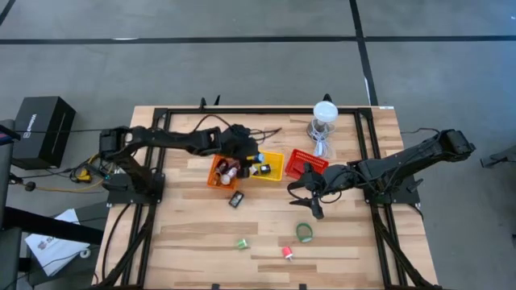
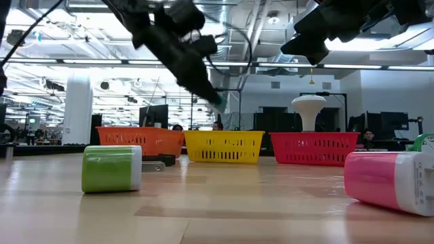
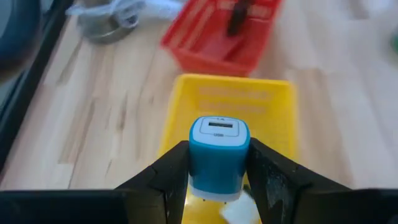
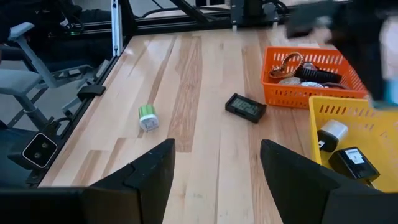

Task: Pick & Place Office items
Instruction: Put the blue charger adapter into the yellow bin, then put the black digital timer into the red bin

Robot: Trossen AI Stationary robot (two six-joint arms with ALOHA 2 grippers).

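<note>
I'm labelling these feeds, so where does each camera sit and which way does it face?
High: overhead, straight down; both arms show.
Low: table height, facing the baskets; arms overhead.
Left wrist: above the yellow basket; left gripper holds a blue charger.
Right wrist: across the table; right gripper open.
Shared: all see the yellow basket.

Orange basket (image 1: pixel 219 171), yellow basket (image 1: pixel 274 166), red basket (image 1: pixel 306 163) side by side; white dome-topped object (image 1: pixel 323 121) behind
</note>
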